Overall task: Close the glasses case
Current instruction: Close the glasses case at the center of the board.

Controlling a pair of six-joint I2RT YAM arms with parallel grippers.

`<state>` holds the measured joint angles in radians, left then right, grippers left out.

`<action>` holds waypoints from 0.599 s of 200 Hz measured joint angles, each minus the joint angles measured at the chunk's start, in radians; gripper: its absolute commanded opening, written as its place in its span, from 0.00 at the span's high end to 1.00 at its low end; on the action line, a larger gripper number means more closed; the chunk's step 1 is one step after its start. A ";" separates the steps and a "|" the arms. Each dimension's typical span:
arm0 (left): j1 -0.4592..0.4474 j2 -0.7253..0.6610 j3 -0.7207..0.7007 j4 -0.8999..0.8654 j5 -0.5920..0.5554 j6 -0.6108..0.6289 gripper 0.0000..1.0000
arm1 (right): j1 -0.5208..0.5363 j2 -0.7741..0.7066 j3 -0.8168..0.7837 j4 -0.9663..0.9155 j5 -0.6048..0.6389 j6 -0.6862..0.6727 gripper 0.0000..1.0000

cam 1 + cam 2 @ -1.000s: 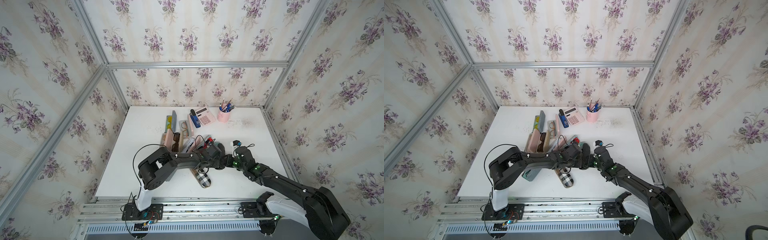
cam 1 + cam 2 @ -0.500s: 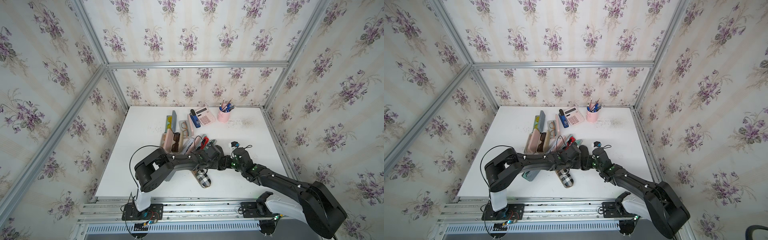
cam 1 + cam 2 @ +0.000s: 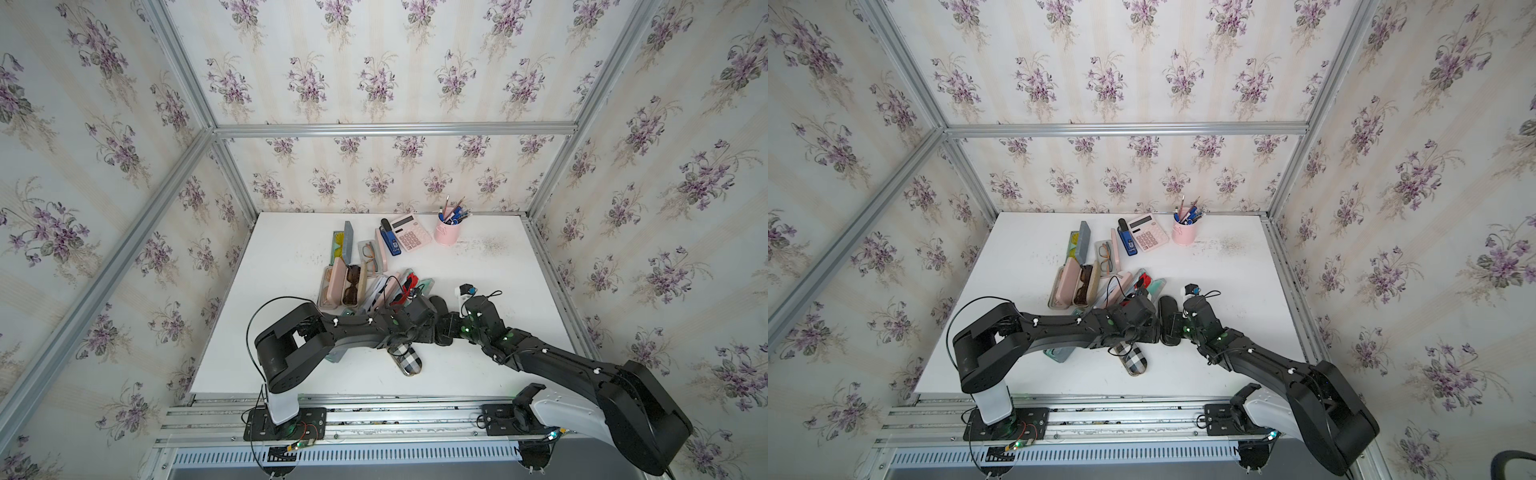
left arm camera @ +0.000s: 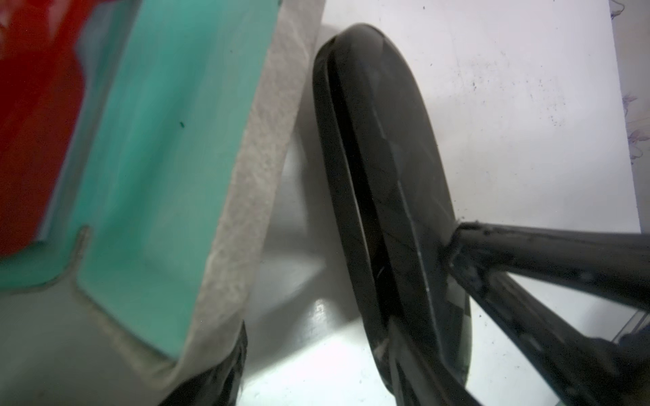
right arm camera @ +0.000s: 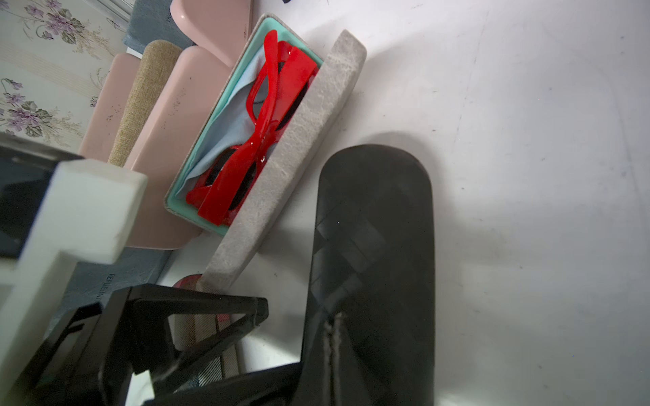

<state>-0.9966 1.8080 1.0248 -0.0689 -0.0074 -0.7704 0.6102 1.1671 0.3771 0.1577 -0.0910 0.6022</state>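
1. Checking both top views: the black glasses case [image 3: 440, 306] lies on the table [image 3: 498, 266] towards the front edge. It sits between the left gripper [image 3: 1154, 331] and the right gripper [image 3: 1178, 325]. Finger state is too small to read here.
2. Left wrist view: we see the case flat on the table with its lid not fully down and a clear dark gap along the edge. The right gripper's tip touches its side. The teal-lined case [image 4: 176, 140] just beside it stands open.
3. Right wrist view: the right fingers [image 5: 316, 358] are together, resting against the case's long side and not clamped round it. The left fingers [image 5: 211, 309] are apart and grip nothing. Red glasses [image 5: 267, 116] sit in the teal-lined case.
4. Our read: the closing is not done yet. The latch has not caught yet. What's left is to press the lid shut and back both arms off.
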 measured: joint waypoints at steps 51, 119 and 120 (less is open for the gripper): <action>-0.010 -0.041 -0.034 0.088 0.010 -0.009 0.20 | 0.019 0.030 0.014 -0.030 0.002 -0.003 1.00; -0.012 -0.136 -0.080 0.100 -0.017 -0.025 0.19 | 0.025 -0.051 0.015 -0.080 0.035 -0.003 0.94; -0.012 -0.138 -0.080 0.100 -0.017 -0.025 0.19 | 0.025 -0.056 0.015 -0.081 0.036 -0.003 0.93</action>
<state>-1.0084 1.6703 0.9443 0.0311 -0.0246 -0.7952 0.6350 1.1110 0.3923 0.0765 -0.0551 0.5987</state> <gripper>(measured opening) 0.805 0.049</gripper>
